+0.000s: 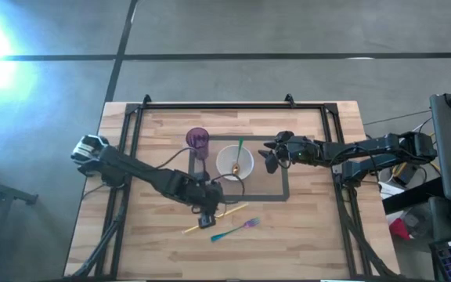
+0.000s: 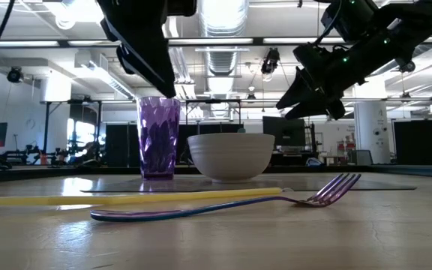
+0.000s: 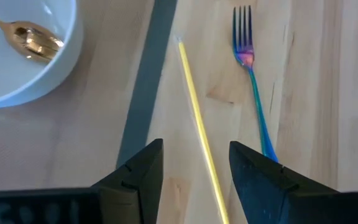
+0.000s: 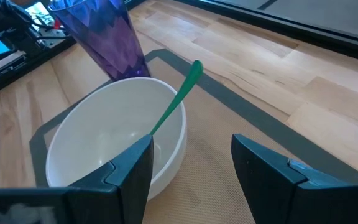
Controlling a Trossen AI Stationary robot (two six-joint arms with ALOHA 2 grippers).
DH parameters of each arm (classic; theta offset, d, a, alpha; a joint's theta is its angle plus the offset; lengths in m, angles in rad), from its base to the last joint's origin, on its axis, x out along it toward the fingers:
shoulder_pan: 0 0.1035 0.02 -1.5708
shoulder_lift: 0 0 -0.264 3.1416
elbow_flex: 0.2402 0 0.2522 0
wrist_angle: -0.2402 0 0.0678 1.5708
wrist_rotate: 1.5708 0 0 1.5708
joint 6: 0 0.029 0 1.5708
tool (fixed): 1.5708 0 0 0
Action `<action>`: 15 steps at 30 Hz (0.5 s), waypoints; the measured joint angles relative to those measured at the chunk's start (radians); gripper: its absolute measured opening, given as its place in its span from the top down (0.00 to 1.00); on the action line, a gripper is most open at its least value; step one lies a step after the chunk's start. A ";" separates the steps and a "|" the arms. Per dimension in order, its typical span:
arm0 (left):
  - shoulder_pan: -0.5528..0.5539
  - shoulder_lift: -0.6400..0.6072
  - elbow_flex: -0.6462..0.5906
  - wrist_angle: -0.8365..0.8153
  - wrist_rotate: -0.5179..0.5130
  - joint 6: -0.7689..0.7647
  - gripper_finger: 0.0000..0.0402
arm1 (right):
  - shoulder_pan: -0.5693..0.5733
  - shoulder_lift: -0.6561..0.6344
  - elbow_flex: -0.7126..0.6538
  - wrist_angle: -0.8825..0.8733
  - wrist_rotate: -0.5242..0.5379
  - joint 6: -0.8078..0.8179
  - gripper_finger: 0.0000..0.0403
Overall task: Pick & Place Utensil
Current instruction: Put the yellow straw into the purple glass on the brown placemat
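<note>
1. Thin yellow plastic stick [image 3: 197, 118], maybe a chopstick or straw, hard to say, lies flat on the wooden table [image 1: 304, 235], just outside the dark mat border [image 3: 143, 106].
2. Left gripper [image 3: 194, 177] hovers right over the stick, jaws spread, stick running between them. Nothing held.
3. To do this well: move on past the stick to the fork, lower over its handle, keep the handle centred, close on it.
4. Iridescent purple-blue metal fork [image 3: 253, 81] lies just beside the stick.
5. White ceramic bowl [image 1: 235, 162] on the mat holds a gold-headed, green-handled spoon [image 4: 176, 99]; purple faceted tumbler [image 1: 198, 142] next to it.
6. Right gripper [image 1: 271, 155] waits beside the bowl, jaws spread, empty.
</note>
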 joint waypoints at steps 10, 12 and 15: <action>-0.011 0.150 0.119 -0.015 0.000 -0.007 0.57 | 0.000 0.000 0.000 -0.003 0.001 -0.004 0.48; -0.011 0.180 0.137 -0.020 -0.001 -0.022 0.57 | 0.002 0.000 0.000 -0.007 0.001 -0.004 0.48; -0.011 0.223 0.158 -0.029 -0.004 -0.042 0.57 | 0.008 0.000 0.000 -0.025 0.000 0.004 0.48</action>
